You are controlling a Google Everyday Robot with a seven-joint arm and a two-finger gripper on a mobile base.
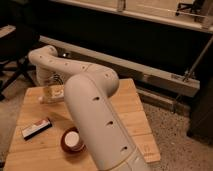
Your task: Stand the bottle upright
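The worktop is made of light wood boards. Under it the floor is grey with little specks. Behind the worktop a long pale bar runs across a dark wall. Higher up there is a bright ledge. A black chair stands on the left, partly in shadow. On the right a thin pole leans, and a dark block stands on the floor near it. The light is warm and dim.

One bottle, box, cup and bowl each; seemingly one hand by bottle.
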